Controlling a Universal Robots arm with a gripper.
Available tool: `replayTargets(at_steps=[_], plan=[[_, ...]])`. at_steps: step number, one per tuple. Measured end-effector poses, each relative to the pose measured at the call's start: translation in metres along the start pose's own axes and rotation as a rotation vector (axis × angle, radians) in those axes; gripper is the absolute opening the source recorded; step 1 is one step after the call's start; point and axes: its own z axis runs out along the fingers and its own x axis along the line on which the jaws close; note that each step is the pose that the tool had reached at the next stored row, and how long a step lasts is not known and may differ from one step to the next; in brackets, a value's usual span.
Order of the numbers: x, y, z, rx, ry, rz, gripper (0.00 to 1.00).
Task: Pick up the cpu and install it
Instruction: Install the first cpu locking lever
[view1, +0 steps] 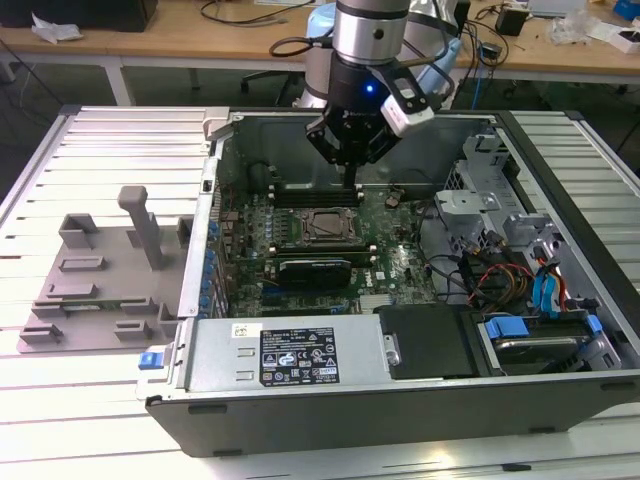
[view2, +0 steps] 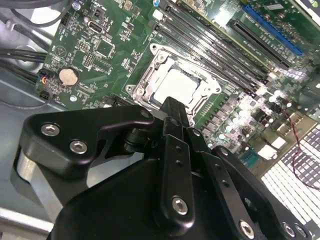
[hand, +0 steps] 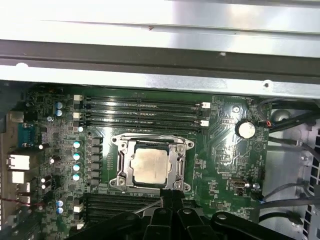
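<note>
Cpu seated in socket, gripper above it

The cpu (hand: 150, 165) lies flat inside the socket (hand: 151, 162) frame; the gripper (view2: 175, 112), fingers together and empty, hangs at its 6 o'clock edge. Judgement: rise straight, avoiding sideways nudges.

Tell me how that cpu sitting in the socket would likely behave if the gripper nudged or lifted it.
The cpu looks like a thin flat plate with a metal top, so probably stiff and light. Its smooth lid may be slippery for the gripper. Lying flat inside the socket frame, it should not roll or tip, and the frame would likely block a sideways push.
</note>
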Motion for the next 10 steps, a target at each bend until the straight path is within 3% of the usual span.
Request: replayTargets(at_steps=[10], plan=[[0.0,-0.0002,-0.0019,-0.0001,0.0,0.0,0.11]])
